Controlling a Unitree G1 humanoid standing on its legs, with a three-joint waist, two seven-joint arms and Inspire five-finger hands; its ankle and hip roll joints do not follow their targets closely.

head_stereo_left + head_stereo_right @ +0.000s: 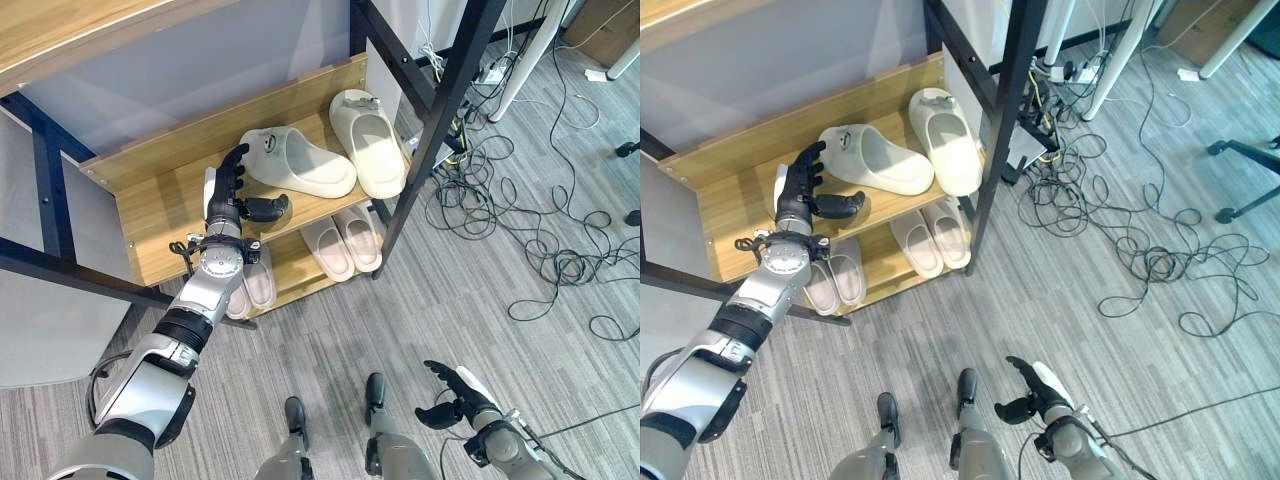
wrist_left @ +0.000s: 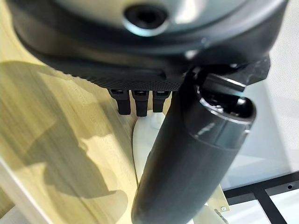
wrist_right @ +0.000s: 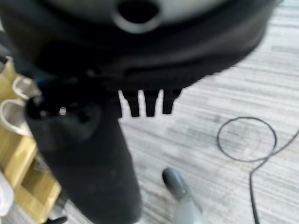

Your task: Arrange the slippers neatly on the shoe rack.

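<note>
1. Shoe rack [image 1: 160, 215]: a wooden rack in a black frame with two shelves showing. You work the upper shelf, which gives your left arm open room beside the slippers.
2. Upper pair: two cream slippers. The right slipper [image 1: 368, 140] points toward the back board, roughly square to the shelf. The left slipper [image 1: 300, 162] lies skewed, its toe turned toward your left side and its heel end close by its mate. By my judgement this one spoils the row and is the one to straighten.
3. Left hand [image 1: 228, 190]: it hovers over the upper shelf just beside the skewed slipper's toe, fingers straight and spread, thumb out toward the slipper, nothing held. I cannot tell whether a fingertip touches the toe. The open pose suits a push or a scoop at the toe to swing it into line.
4. Lower pairs: one pale pair [image 1: 343, 240] sits side by side on the lower shelf under the right slipper, and another pair [image 1: 252, 285] lies partly behind your left wrist. Both look orderly enough to leave.
5. Right hand [image 1: 452, 398]: it hangs low over the carpet, well apart from the rack, fingers loosely open and empty, idle.
6. Floor cables [image 1: 520, 230]: loose coils lie right of the rack, away from the work.
</note>
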